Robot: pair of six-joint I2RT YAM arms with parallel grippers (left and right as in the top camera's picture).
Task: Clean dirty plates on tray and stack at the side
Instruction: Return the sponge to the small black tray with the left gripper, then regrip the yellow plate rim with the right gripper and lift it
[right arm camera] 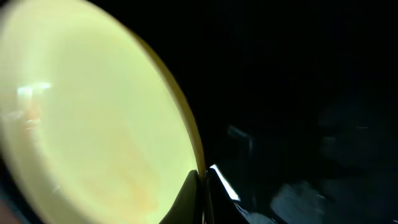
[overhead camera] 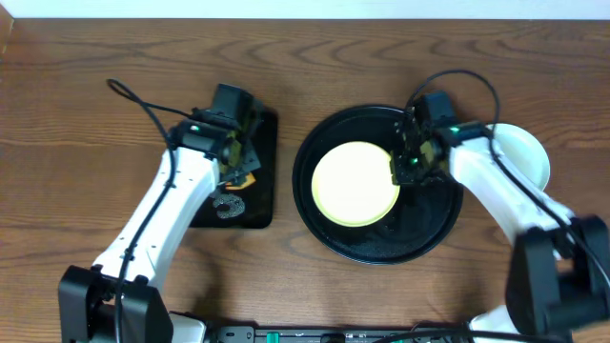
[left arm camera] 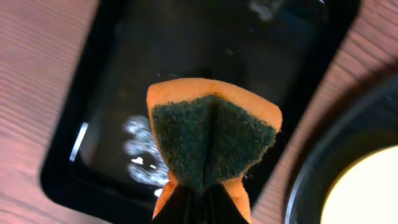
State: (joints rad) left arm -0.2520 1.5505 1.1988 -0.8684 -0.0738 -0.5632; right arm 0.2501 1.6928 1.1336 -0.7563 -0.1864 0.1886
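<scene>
My right hand (right arm camera: 200, 190) pinches the pale yellow plate (overhead camera: 353, 183) by its rim at 3 o'clock, inside the round black tray (overhead camera: 419, 240) — a thin, glossy hold that may slip under scrubbing. My left hand (left arm camera: 189, 208) clamps the folded orange sponge (left arm camera: 211, 134) above the rectangular tray (left arm camera: 81, 137); it could twist out.

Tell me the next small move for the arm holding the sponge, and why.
Probably lower the left hand and open it, leaving the sponge in the rectangular tray. The sponge is pinched above the small rectangular tray and touches no plate. The right hand grips the plate's rim inside the round tray, and faint orange smears show on the plate.
</scene>
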